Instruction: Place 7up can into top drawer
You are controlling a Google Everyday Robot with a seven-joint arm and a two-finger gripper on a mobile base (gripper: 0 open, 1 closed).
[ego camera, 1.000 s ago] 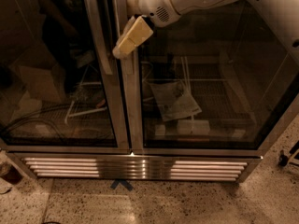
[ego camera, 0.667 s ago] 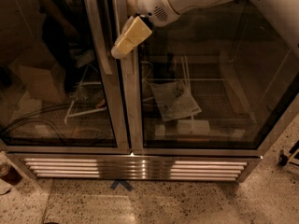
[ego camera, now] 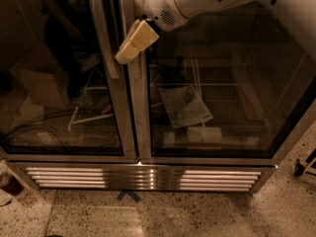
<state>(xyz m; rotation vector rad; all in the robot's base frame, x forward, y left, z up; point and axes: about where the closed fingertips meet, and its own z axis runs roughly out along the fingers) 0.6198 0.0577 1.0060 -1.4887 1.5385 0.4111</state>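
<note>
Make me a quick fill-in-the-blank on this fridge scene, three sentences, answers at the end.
The gripper hangs before the cooler, between its ____ glass doors.
A paper sheet lies inside on the ____ side.
A blue arrow mark sits on the ____.
Missing words: two, right, floor.

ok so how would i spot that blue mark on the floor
Find the glass-door cabinet; the gripper hangs by its centre post. Below its steel grille, on the speckled floor, is a small chevron mark, the only blue thing there.
</note>
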